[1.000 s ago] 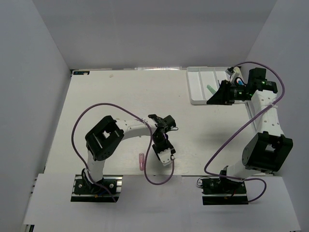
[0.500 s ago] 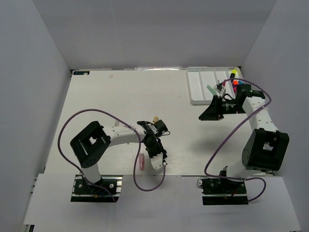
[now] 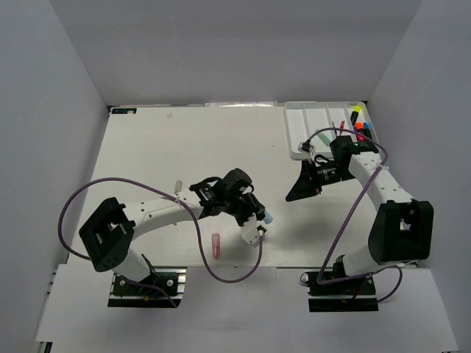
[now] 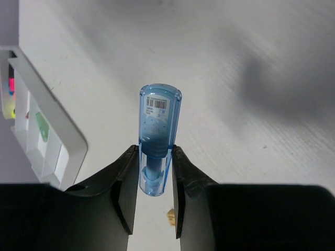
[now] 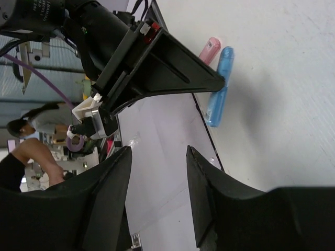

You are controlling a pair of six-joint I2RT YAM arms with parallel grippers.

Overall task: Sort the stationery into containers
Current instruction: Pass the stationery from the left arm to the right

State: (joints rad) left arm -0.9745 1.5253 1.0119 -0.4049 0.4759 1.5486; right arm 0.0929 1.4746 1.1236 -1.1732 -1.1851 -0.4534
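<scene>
One blue capsule (image 4: 159, 120), clamped at its tail in my left pincer (image 4: 153, 152), points lengthwise straight ahead over the table (image 4: 251, 130), with the white tray (image 4: 63, 123) forward-right, nearer my right pincer (image 5: 157, 201), which is agape and empty.

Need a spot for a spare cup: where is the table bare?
Bare: the table's far half, from left wall to tray. Crowded: near edge around the left hand, its blue capsule and the pink capsule.

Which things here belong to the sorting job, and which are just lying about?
Job:
- blue capsule, held in the left end effector
- pink capsule
- highlighters
- white tray

Lying about:
- purple cables
- black label
</scene>
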